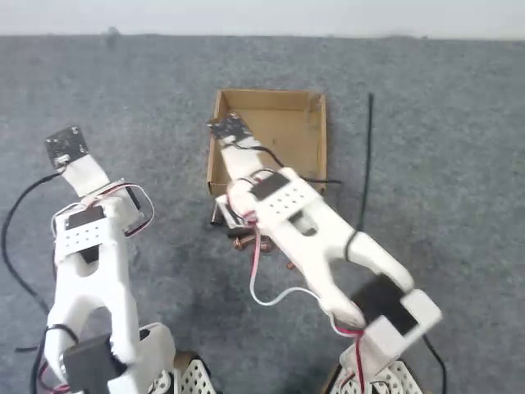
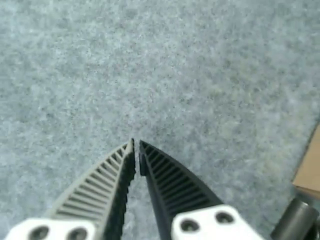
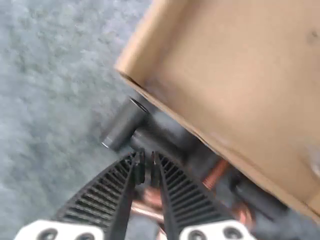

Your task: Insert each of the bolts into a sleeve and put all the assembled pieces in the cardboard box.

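The open cardboard box (image 1: 308, 148) stands at the middle back of the grey carpet. Against its near left corner lies a cluster of dark sleeves (image 1: 217, 217) and copper bolts (image 1: 243, 241). My right gripper (image 3: 145, 156) hangs shut just above this cluster, its tips beside a dark sleeve (image 3: 121, 126) lying along the box wall (image 3: 165, 105). Copper bolts (image 3: 216, 175) lie under and behind the fingers. My left gripper (image 2: 136, 144) is shut over bare carpet to the left of the box, holding nothing. A box corner (image 2: 309, 170) and a dark sleeve (image 2: 298, 220) show at that view's edge.
A black cable (image 1: 367, 156) of my right arm sticks up right of the box. Another cable (image 1: 12, 238) loops at the far left. One small copper piece (image 1: 289, 265) lies apart, nearer the arm bases. The carpet ends at a pale wall (image 1: 262, 16) at the back.
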